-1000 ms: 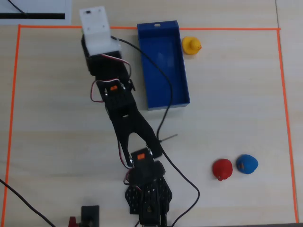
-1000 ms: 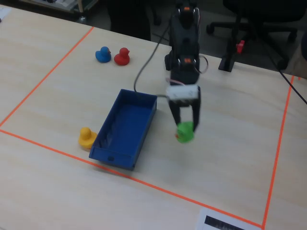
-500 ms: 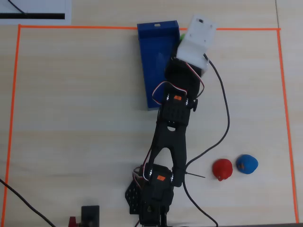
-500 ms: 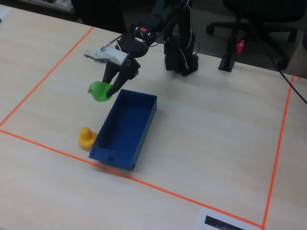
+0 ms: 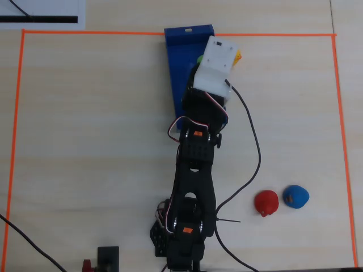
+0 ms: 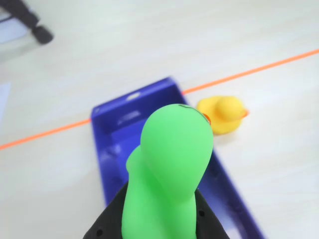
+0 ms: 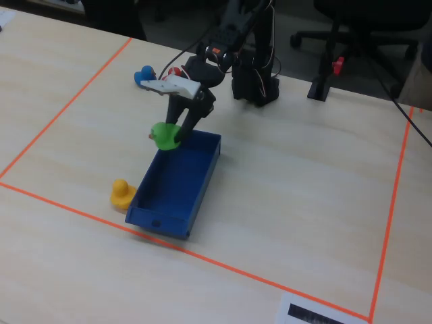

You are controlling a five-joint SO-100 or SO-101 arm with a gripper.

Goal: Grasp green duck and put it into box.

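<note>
**Duck over the box, release not yet made**

The gripper (image 7: 174, 132) is pinching the duck (image 7: 163, 134) and holding it clear of the table, left of centre in the fixed view, right at the far-left rim of the box (image 7: 202, 183). In the wrist view the duck (image 6: 169, 164) fills the lower middle of the frame, the black fingers (image 6: 112, 224) clamped on its lower body, with the box (image 6: 107, 149) open behind it and the yellow duck (image 6: 224, 114) outside the far wall at right. From overhead only a sliver of green (image 5: 199, 58) peeks out beside the white wrist housing, over the box (image 5: 177, 51) at top centre.

Handling, by my read: a light, soft, squashy toy, smooth-skinned, so it could squirm out of a loose hold. The low grip on the round body looks like the sound choice; the head is too small and tapered.

Against half a second ago: the duck hung out left of the box then, over bare table. Now the arm has swung back right and the duck sits at the box rim. A second ago it was way over on the box's other side. The red duck (image 5: 266, 202) and blue duck (image 5: 295, 196) have not budged.
</note>
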